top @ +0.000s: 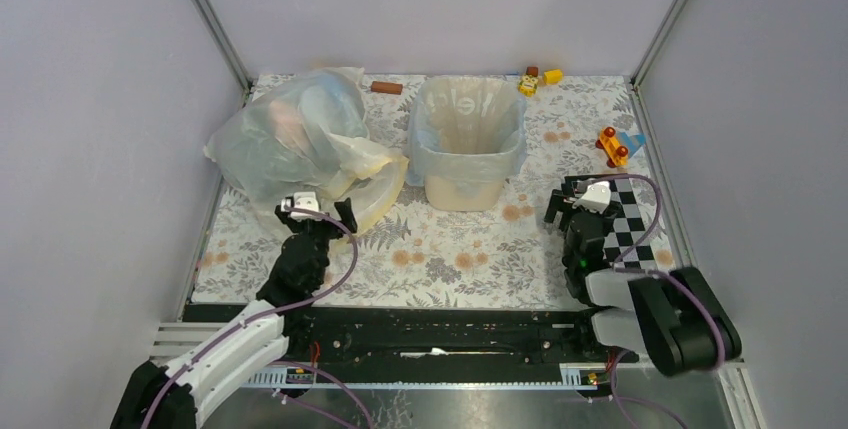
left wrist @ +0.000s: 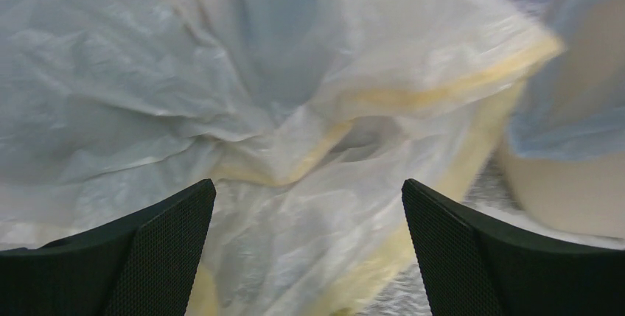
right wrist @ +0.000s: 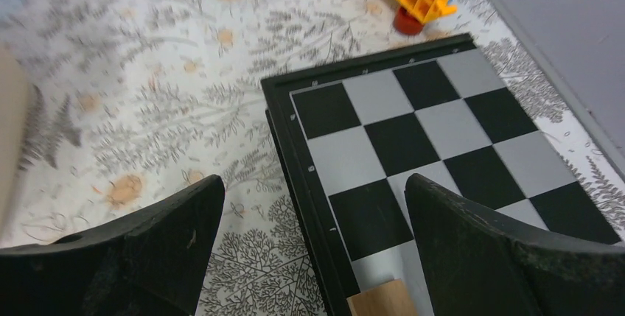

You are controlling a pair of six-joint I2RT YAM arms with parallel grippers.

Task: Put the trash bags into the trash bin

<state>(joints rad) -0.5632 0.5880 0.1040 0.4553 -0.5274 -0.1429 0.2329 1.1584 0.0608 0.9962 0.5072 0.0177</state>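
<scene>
I see the pale blue trash bag lining the trash bin — my left gripper and right gripper both stand spread, holding nothing

Fingers spread before crumpled whitish bag.

Bulky clear bag, chessboard, orange toy, floral cloth
</scene>
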